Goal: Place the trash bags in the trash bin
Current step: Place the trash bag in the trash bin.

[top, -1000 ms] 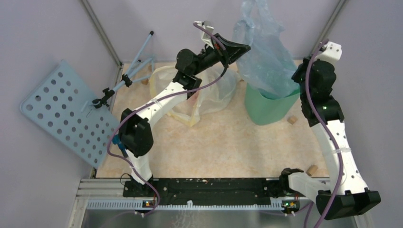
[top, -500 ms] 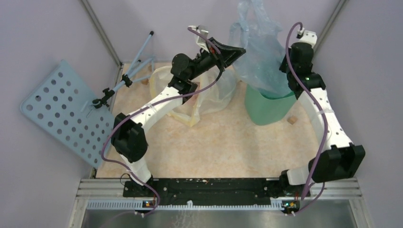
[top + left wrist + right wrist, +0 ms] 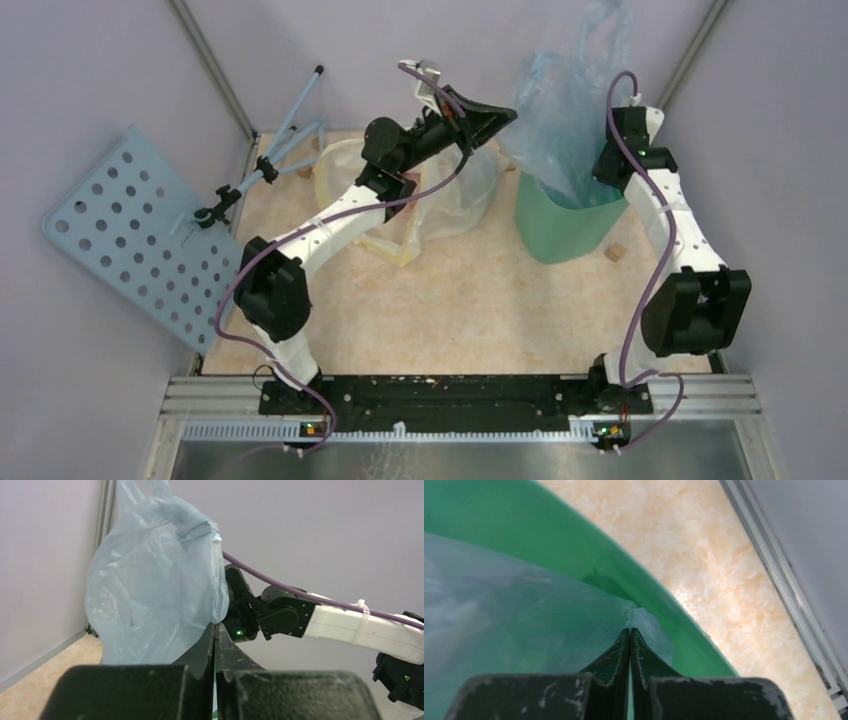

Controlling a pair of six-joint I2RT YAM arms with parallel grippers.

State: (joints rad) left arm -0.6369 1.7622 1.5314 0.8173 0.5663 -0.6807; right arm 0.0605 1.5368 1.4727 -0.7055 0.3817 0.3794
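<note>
The pale-blue see-through trash bag (image 3: 565,105) stands tall out of the mint-green trash bin (image 3: 560,228) at the back right, its top leaning right. My left gripper (image 3: 508,112) is shut, with its tip (image 3: 215,626) at the bag's (image 3: 150,590) left edge. Whether any film is pinched between the fingers does not show. My right arm's wrist (image 3: 625,150) hangs over the bin's right rim. The right gripper (image 3: 630,630) is shut and points down inside the bin (image 3: 664,605), its tips against the bag's film (image 3: 524,610).
A whitish bag with a yellow rim (image 3: 440,195) lies under my left arm. A pale-blue perforated board (image 3: 130,235) leans at the left beside a blue rod stand (image 3: 285,130). A small wooden block (image 3: 614,252) lies by the bin. Metal posts frame the back corners.
My right arm swung in from the right edge and lowered its shut gripper into the bin. The bag's top shifted to the right. The left gripper barely moved.
</note>
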